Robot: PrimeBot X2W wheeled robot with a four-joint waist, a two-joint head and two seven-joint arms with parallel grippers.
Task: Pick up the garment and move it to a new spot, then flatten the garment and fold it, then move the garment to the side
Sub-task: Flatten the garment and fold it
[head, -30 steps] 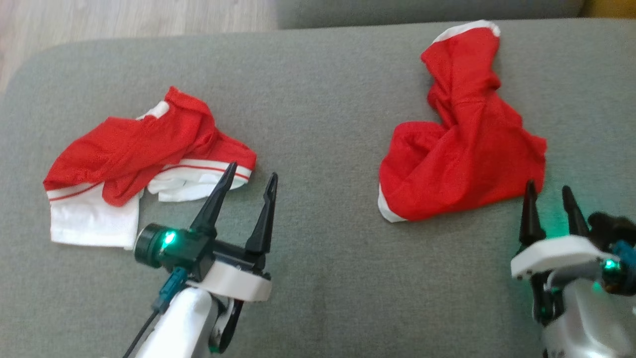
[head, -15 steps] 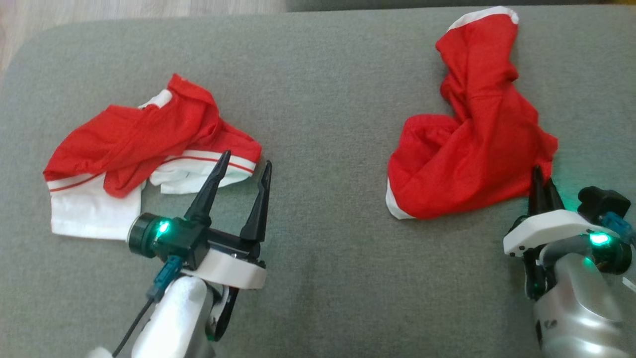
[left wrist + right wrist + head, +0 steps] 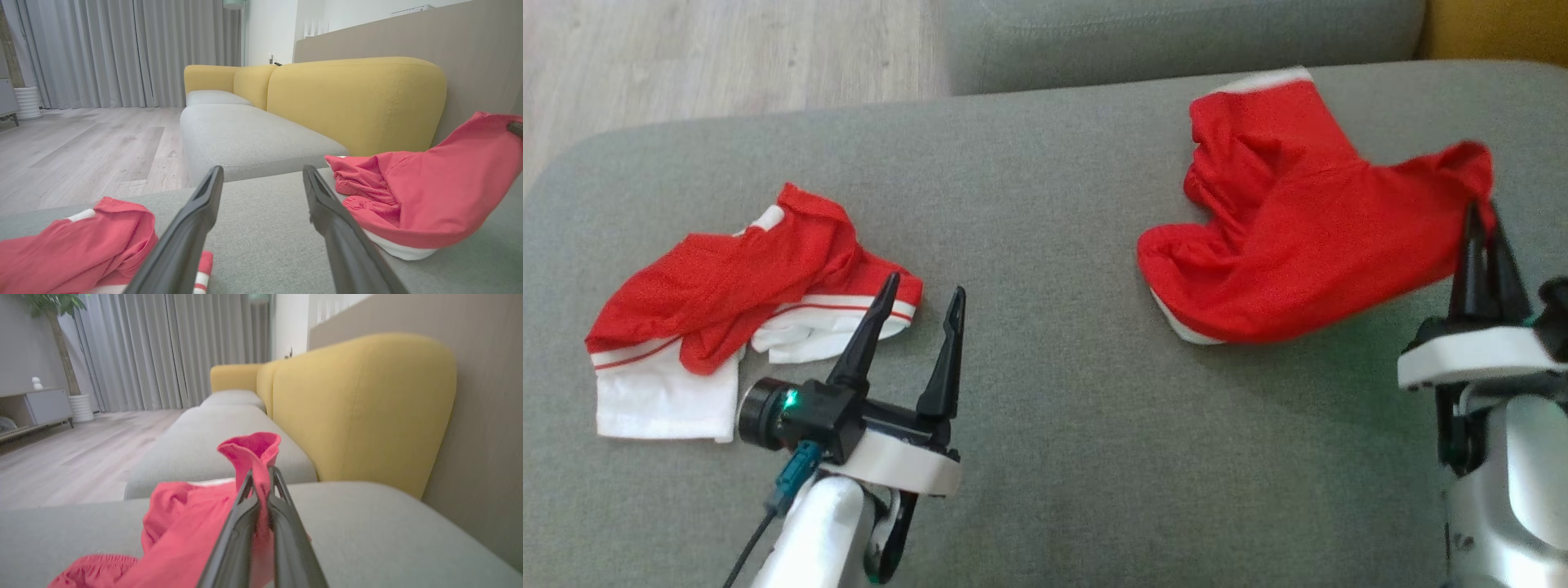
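Observation:
A red garment [image 3: 1298,253] with a white hem lies crumpled on the right of the grey sofa seat. My right gripper [image 3: 1478,216] is shut on its near right corner and holds that corner up off the cushion; the pinched cloth [image 3: 253,457] sticks up between the fingers in the right wrist view, and the garment [image 3: 429,196] sags from the raised corner in the left wrist view. My left gripper [image 3: 919,294] stands open over the cushion, its tips just right of a second red and white garment [image 3: 735,302], touching nothing.
The grey seat cushion [image 3: 1045,425] runs the width of the head view, with wood floor [image 3: 711,57] beyond its far left edge. A yellow sofa back [image 3: 355,102] rises behind the seat. Another grey cushion [image 3: 1176,33] adjoins at the back.
My right gripper closed on the garment's near right corner and lifted it up and to the right, stretching the cloth. The head camera shifted. My left gripper stayed open in place.

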